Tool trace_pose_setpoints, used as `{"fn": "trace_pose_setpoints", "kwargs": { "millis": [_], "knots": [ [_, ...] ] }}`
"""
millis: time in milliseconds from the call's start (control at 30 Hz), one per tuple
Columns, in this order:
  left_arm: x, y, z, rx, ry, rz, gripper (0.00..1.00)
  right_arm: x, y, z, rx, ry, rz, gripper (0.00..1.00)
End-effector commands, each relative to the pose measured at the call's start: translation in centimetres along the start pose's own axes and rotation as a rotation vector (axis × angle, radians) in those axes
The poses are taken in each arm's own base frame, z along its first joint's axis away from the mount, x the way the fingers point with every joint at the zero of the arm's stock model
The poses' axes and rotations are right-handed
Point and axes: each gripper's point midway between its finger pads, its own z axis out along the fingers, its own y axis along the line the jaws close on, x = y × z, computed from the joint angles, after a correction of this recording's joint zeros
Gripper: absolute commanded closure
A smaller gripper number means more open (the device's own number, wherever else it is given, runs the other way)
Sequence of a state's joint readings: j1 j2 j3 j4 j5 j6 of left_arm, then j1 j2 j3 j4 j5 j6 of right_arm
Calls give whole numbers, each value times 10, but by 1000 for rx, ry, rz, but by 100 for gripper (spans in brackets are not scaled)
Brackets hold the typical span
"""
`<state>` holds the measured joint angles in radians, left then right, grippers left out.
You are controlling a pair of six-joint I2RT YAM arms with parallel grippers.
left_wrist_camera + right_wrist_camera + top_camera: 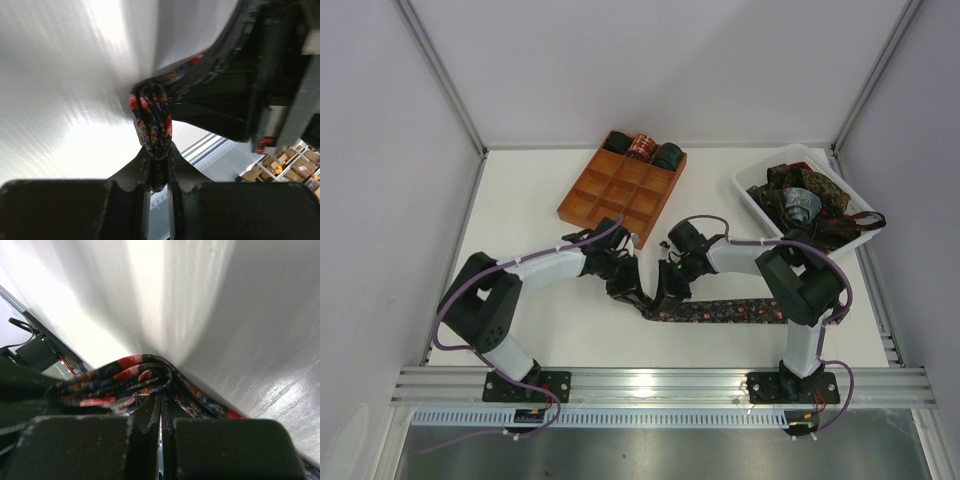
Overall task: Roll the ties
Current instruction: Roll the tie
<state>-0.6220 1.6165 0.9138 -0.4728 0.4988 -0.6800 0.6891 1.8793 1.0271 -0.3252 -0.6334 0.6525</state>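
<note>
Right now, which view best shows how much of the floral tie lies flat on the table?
Top external: the floral tie runs flat from the left hand and right hand to beneath the right arm. Each wrist view shows mainly the bunched end at its own hand.

No words, brands, numbers or signs can be read in any view. The tie [125,382] bears only a red flower print, no letters. The cardboard boxes [287,167], far behind in the left wrist view, are too small and blurred to tell if they have any writing.
</note>
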Motion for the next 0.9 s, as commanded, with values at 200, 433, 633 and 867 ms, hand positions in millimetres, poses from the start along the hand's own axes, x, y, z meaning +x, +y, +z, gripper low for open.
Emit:
{"fn": "trace_pose_setpoints", "kwargs": {
  "millis": [200,433,633,867],
  "knots": [
    [1,-37,5,51,18,78,95,6,1,-2,18,-11,15,100],
    [5,-38,19,39,50,71,94,1,9,-1,-6,-13,9,100],
    [10,-36,36,3,94,53,95,0,6,-6,20,-22,14,100],
    [13,-28,46,-33,112,33,100,-6,3,-23,83,-59,6,100]
  ]
}}
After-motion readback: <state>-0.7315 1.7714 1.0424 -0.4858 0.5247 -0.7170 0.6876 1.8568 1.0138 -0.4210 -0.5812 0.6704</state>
